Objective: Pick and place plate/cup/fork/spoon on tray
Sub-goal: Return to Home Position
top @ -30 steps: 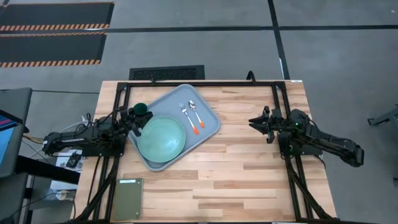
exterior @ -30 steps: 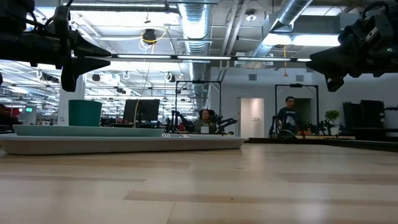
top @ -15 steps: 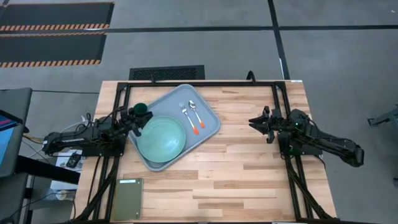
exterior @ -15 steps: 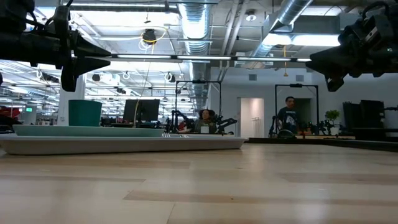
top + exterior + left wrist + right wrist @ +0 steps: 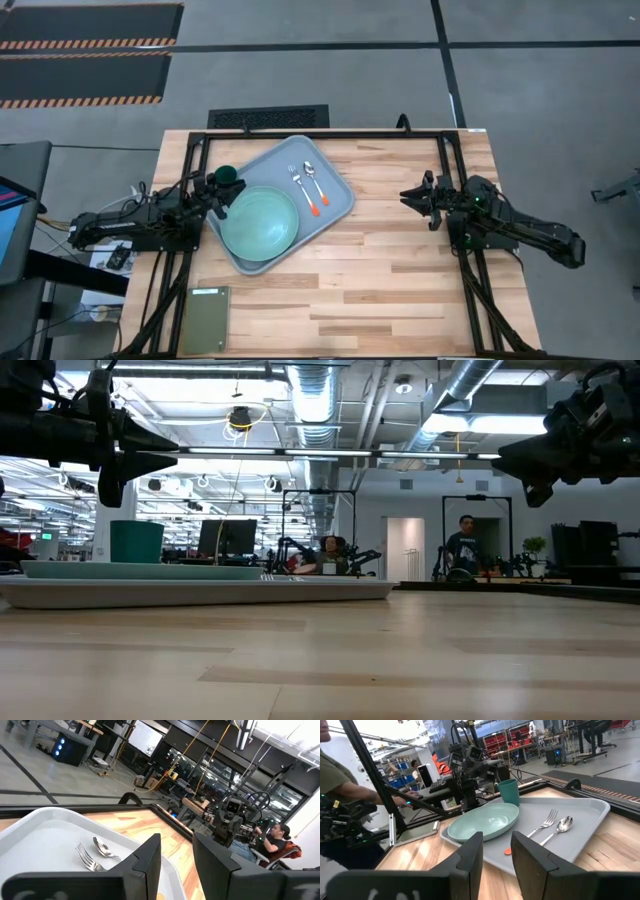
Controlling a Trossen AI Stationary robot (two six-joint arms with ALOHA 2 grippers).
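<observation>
The grey-blue tray (image 5: 335, 182) lies on the table's far left part. On it rest the pale mint plate (image 5: 258, 221), the dark green cup (image 5: 227, 176) at its far left corner, and the fork (image 5: 298, 184) and spoon (image 5: 314, 182) side by side, orange handle ends toward the near edge. My left gripper (image 5: 222, 195) hovers open above the tray's left edge, between cup and plate. My right gripper (image 5: 408, 197) hovers open above the table, right of the tray. In the right wrist view the plate (image 5: 484, 820), cup (image 5: 508, 791), fork (image 5: 543, 826) and spoon (image 5: 559, 827) show on the tray (image 5: 592, 810).
A dark olive-green flat rectangle (image 5: 204, 319) lies at the table's near left corner. Black frame rails (image 5: 460, 240) run along the table's sides and far edge. Bare wood lies between the tray and my right gripper. People sit and stand in the room behind the table.
</observation>
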